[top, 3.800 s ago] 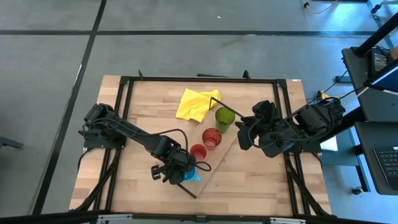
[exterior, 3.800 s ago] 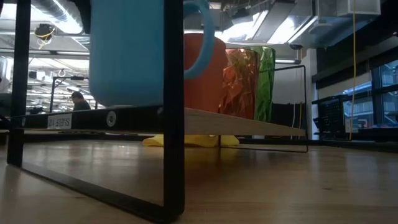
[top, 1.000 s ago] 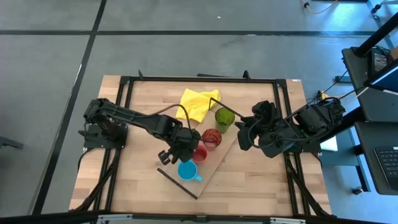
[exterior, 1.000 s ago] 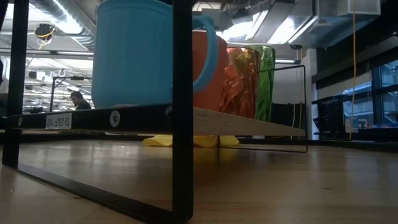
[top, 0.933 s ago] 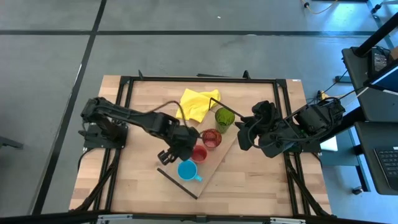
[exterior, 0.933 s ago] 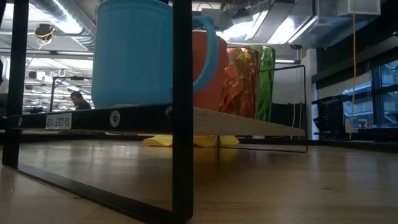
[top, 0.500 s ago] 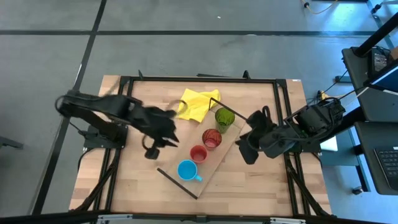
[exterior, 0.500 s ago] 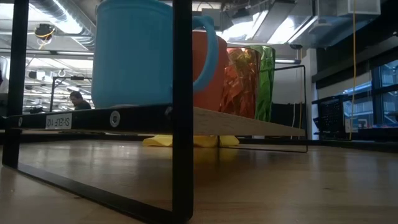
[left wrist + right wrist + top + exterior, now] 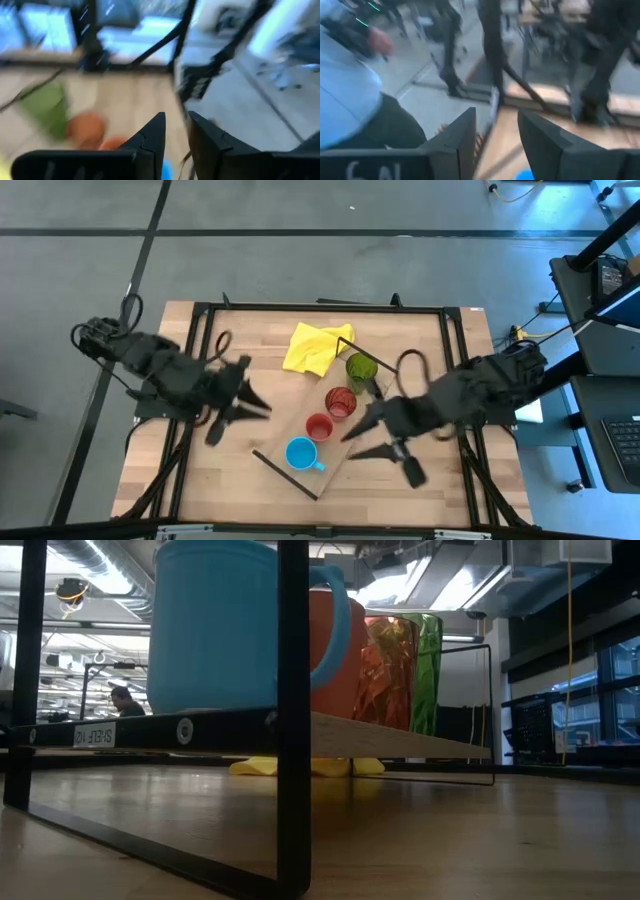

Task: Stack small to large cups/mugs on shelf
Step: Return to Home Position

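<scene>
The shelf (image 9: 352,420) is a light-wood board on black bars, lying slantwise on the table. A row of cups stands on it: green tumbler (image 9: 361,367), dark red glass (image 9: 340,402), smaller red cup (image 9: 319,426) and blue mug (image 9: 300,453). The low view shows the same row: blue mug (image 9: 215,625), red cup (image 9: 335,660), dark red glass (image 9: 385,670), green tumbler (image 9: 428,670). My left gripper (image 9: 258,390) is open, left of the shelf and clear of the cups. My right gripper (image 9: 352,442) is open, just right of the shelf and high above the table, touching nothing.
A yellow cloth (image 9: 315,345) lies on the table beyond the shelf's far end. Black frame bars (image 9: 320,308) run along the table's edges. The right wrist view shows a person in a light blue top (image 9: 345,90) beyond the table. Bare wood lies near the front edge.
My left gripper has drawn back from the blue mug toward the table's left edge. My right arm has swung out from the right side toward the shelf's near end, its gripper now high above the table. The cups and shelf have stayed put.
</scene>
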